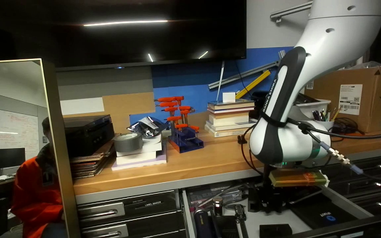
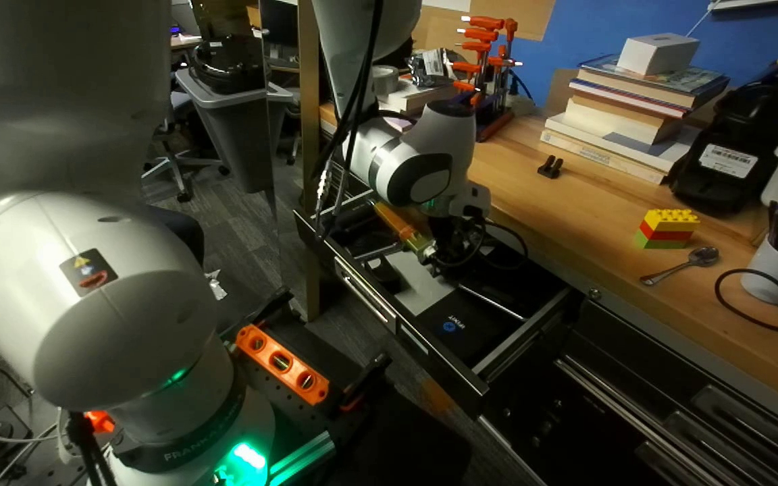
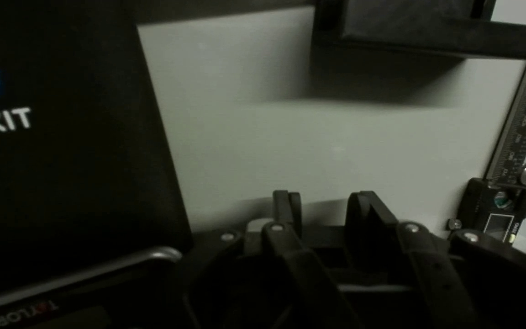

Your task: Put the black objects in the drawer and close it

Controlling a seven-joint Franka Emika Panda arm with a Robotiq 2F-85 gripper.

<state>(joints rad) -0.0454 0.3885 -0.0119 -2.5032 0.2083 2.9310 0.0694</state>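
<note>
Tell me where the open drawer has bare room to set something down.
Bare drawer floor lies between the IFIXIT case, black block and caliper; the end effector is over one edge. Crowded beyond the caliper: a shiny cylinder and dark tools.

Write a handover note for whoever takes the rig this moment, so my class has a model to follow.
Gripper: open, low over the pulled-out drawer, nothing visible in its grasp.
Job's things: one black blocky piece lies inside the drawer near its front, another beside the gripper; a small black piece sits on the wooden bench by the book stack.
Done: two pieces are in.
Left: the bench piece, apparently part of the job, then closing the drawer.
</note>
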